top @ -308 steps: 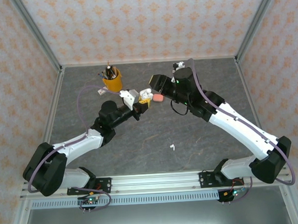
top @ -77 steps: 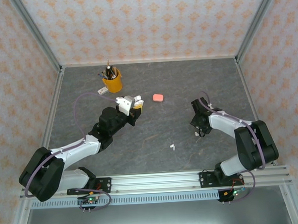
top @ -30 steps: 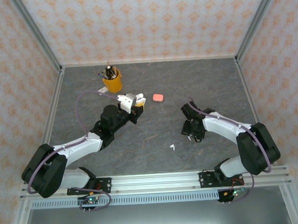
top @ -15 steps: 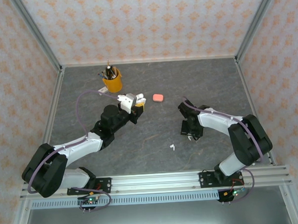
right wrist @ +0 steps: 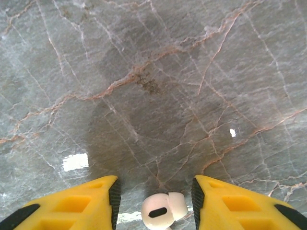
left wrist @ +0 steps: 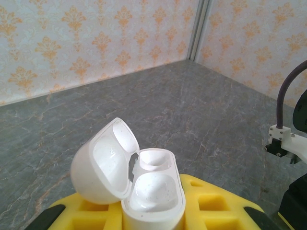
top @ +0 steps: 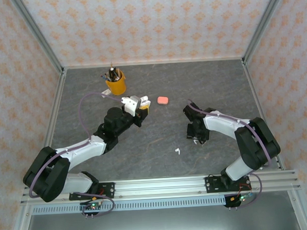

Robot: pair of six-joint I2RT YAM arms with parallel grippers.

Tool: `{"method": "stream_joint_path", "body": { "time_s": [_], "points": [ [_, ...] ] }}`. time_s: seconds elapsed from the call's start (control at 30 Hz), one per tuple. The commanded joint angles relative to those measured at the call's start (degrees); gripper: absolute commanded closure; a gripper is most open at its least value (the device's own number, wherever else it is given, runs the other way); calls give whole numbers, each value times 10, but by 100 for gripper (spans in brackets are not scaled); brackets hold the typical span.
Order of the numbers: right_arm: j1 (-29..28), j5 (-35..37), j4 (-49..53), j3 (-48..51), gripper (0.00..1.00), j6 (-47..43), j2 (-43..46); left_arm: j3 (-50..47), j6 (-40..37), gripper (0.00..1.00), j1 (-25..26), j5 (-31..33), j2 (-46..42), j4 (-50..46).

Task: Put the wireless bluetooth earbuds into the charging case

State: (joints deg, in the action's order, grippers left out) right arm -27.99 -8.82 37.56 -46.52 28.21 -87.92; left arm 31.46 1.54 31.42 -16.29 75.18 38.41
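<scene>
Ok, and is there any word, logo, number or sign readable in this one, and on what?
No readable text anywhere.
On the open white plastic charging case: nothing, plain surface.
On the white stemmed earbud lying on the grey marble table: nothing.
On the small pink rounded case and the yellow pen cup: too small to tell.

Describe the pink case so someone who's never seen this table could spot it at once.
On the grey marble table, look toward the back for the yellow pen cup; the pink case lies right of it, just past the left gripper. It is salmon-pink and lies free, unlike the white case open in that gripper.
</scene>
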Motion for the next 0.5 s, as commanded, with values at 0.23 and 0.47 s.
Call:
{"method": "stream_joint_path", "body": {
  "time_s": [0.23,0.47],
  "points": [
    [-6,-3,21,11,56,1,16,22,3,100,4,-10,2,26],
    [-6,-2,22,13,57,3,20,25,5,100,5,-11,1,24]
  ]
}}
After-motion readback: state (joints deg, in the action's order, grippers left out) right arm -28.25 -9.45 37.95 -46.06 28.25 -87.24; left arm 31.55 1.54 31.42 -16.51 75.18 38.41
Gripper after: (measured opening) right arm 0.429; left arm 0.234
